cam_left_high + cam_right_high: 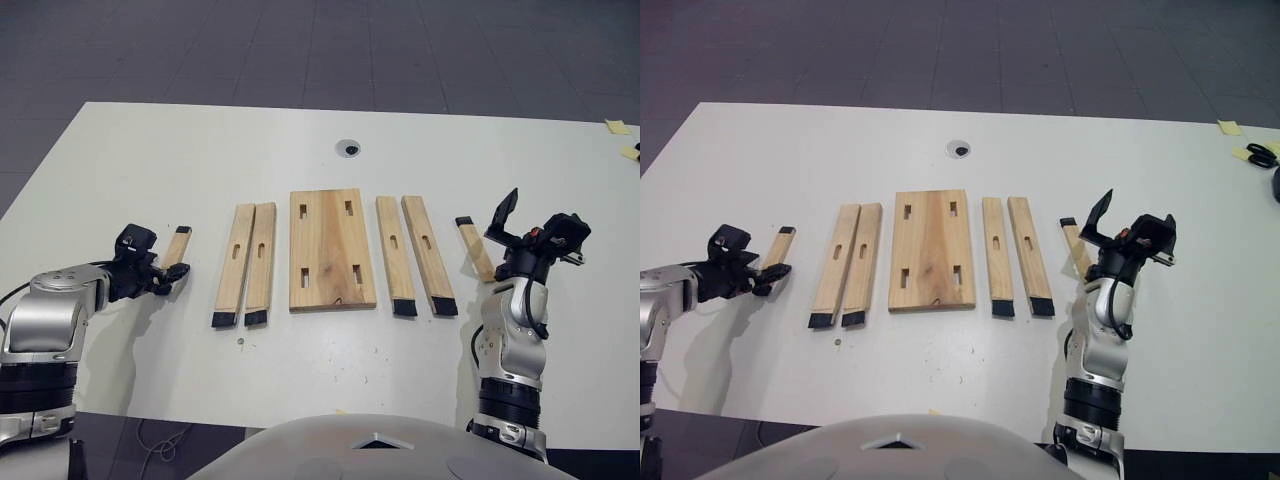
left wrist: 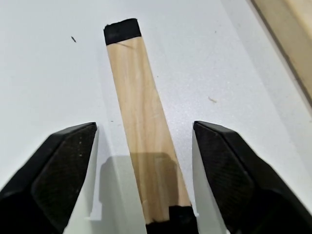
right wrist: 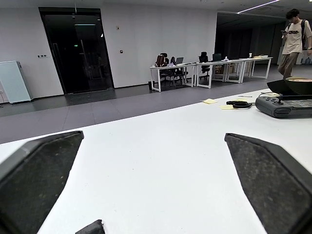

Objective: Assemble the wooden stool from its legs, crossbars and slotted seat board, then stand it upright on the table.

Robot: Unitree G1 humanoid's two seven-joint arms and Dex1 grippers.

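The slotted seat board [image 1: 332, 248] lies flat mid-table. Two legs [image 1: 237, 262] [image 1: 261, 262] lie side by side left of it, and two more [image 1: 395, 255] [image 1: 428, 254] to its right. A short crossbar [image 1: 177, 247] with black ends rests further left. My left gripper [image 1: 168, 272] is open, low at the crossbar's near end, with a finger [image 2: 53, 170] on either side of the crossbar [image 2: 146, 131] and a gap to each. A second crossbar [image 1: 475, 250] lies far right. My right gripper [image 1: 528, 225] is raised just right of it, open and holding nothing.
A round grommet [image 1: 347, 148] sits in the table behind the board. A small dark speck [image 1: 240, 341] lies in front of the left legs. Yellow notes [image 1: 617, 127] and scissors [image 1: 1262, 153] are at the far right edge, with a handheld controller [image 3: 285, 105] nearby.
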